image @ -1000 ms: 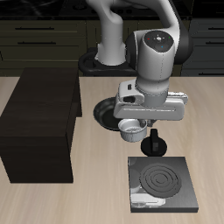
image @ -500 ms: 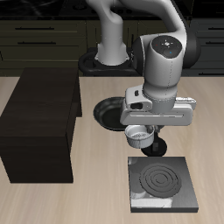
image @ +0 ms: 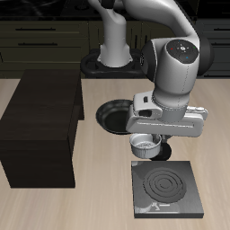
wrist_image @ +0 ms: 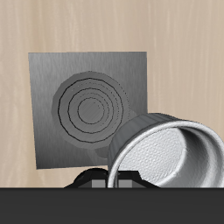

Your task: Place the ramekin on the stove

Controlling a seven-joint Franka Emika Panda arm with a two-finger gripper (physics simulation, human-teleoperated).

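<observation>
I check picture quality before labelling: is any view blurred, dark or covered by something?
Exterior view: sharp, evenly lit, and the gripper is visible above the ramekin; soft shadows lie under the stove. Wrist view: sharp too; the ramekin looms large and covers one corner of the stove.

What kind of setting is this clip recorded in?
Likely a simulated kitchen: a wooden table carries a stove and a black frying pan, with dark cabinets behind. The gripper holds a ramekin above the table.
</observation>
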